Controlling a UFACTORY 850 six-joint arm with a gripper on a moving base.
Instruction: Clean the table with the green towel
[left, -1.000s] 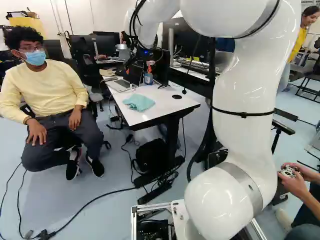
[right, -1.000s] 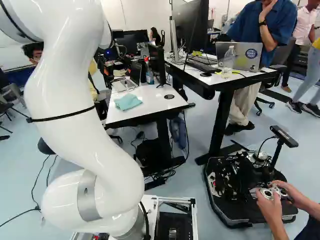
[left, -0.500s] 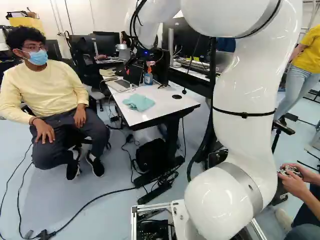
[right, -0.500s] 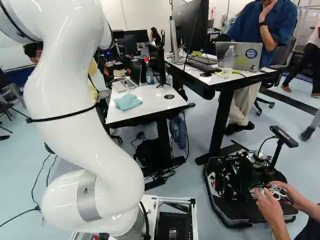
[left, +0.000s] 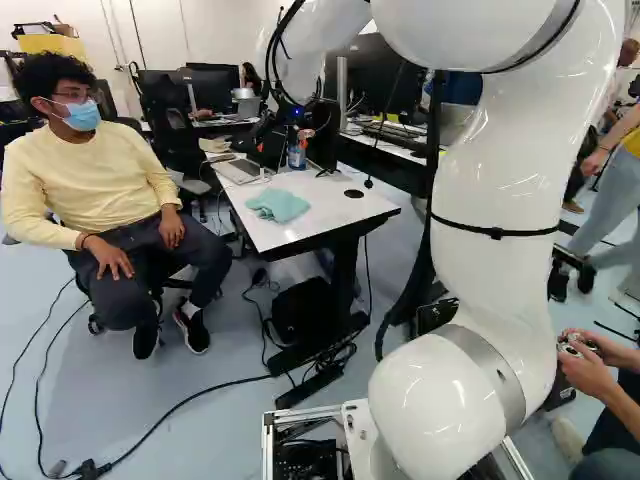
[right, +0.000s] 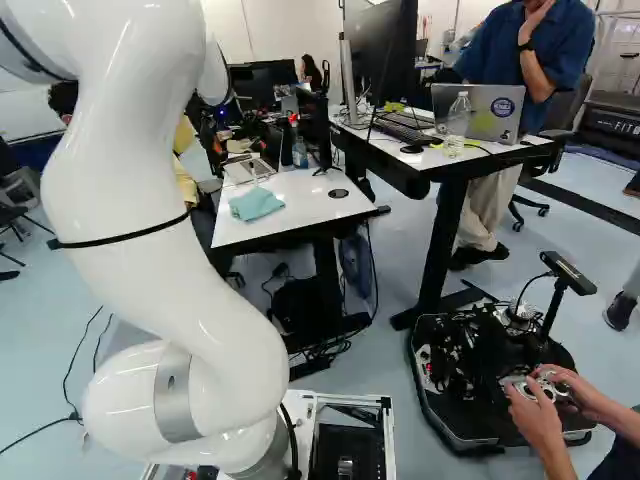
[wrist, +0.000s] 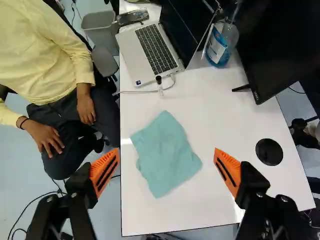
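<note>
1. My gripper (wrist: 167, 150) is released over the towel (wrist: 165, 155) on the table (wrist: 220, 115); closing too high could miss thin cloth.
2. Twelve being dead ahead, wiping there could knock the laptop (wrist: 155, 50); toward one, the bottle (wrist: 218, 49).
3. Swinging toward ten could bump the person (wrist: 47, 60).

Plain pale teal towel (wrist: 166, 154), white tabletop (wrist: 210, 210), silver laptop (wrist: 131, 55) with black keys, blue-labelled bottle (wrist: 221, 44).

Robotics lab, with white arm (left: 500, 200) and desks (right: 290, 208).
</note>
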